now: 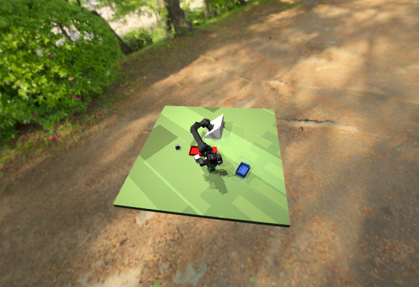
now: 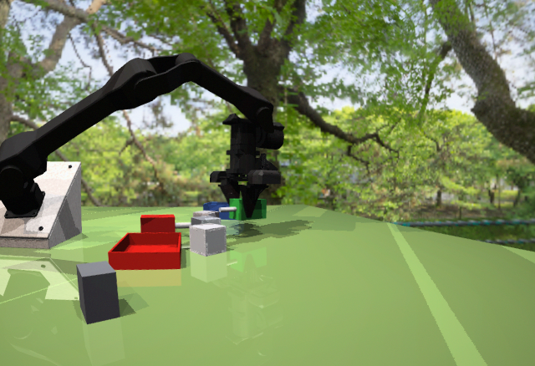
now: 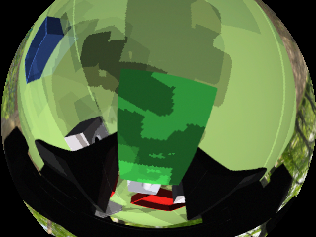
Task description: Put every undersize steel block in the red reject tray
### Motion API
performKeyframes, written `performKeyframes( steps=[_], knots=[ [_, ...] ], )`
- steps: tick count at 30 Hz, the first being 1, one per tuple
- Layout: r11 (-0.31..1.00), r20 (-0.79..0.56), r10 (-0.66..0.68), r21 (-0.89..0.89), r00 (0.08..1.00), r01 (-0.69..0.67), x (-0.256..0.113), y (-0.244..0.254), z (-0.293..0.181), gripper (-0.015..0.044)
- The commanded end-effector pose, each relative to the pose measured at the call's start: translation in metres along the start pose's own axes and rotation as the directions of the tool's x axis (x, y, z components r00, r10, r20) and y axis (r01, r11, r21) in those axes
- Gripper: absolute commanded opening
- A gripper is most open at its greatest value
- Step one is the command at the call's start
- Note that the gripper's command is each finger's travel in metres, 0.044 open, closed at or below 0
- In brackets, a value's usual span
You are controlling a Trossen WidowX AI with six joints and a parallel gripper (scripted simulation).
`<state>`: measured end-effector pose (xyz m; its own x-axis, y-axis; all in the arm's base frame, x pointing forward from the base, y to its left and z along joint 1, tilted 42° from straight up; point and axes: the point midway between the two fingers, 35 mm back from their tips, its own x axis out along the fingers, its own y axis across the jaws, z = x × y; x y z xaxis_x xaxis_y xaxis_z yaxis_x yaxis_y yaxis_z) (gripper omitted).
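My gripper (image 1: 211,166) (image 2: 241,209) (image 3: 154,136) points down, shut on the green handle of the GO gauge (image 1: 211,169) (image 2: 260,208) (image 3: 163,123), just above the mat. The gauge's silver pin (image 2: 227,209) points left towards the steel blocks; whether its tip is in a hole I cannot tell. A pale steel block (image 1: 197,157) (image 2: 207,240) stands in the exterior view, with a second block (image 2: 206,220) and a third (image 2: 204,213) partly hidden behind it. The wrist view shows one block (image 3: 89,134) left of the gauge, its bore partly visible. The red tray (image 1: 193,154) (image 2: 145,261) (image 3: 158,203) looks empty.
A red block (image 1: 214,149) (image 2: 157,224) with a silver rod lies beyond the red tray. A dark grey block (image 1: 177,147) (image 2: 98,292) stands apart at the left. A blue tray (image 1: 243,170) (image 2: 213,205) (image 3: 43,51) is on the far side. The arm's wedge base (image 1: 216,132) (image 2: 67,206) stands at the back.
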<state>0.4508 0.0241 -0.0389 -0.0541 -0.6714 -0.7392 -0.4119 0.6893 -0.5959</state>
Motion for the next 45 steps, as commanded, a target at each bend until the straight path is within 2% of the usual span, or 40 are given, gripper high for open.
performKeyframes(
  steps=[1, 7, 13, 18, 25, 27, 45],
  knots=[
    [1.0, 0.003, -0.001, -0.001, 1.0, 0.001, -0.001, 0.0, 0.0, 0.0],
    [1.0, -0.001, 0.001, 0.011, 1.0, -0.001, -0.001, 0.0, 0.0, 0.0],
    [0.941, 0.005, 0.002, 0.339, 1.0, -0.004, -0.013, 0.002, -0.002, 0.0],
    [0.787, 0.01, 0.003, 0.616, 1.0, -0.009, -0.025, 0.005, -0.004, 0.0],
    [0.457, 0.017, 0.005, 0.889, 1.0, -0.017, -0.041, 0.008, -0.007, 0.0],
    [0.42, 0.018, 0.005, 0.907, 1.0, -0.018, -0.042, 0.009, -0.008, 0.0],
    [0.403, 0.017, 0.003, 0.915, 1.0, -0.017, -0.002, 0.004, -0.005, 0.0]
  ],
)
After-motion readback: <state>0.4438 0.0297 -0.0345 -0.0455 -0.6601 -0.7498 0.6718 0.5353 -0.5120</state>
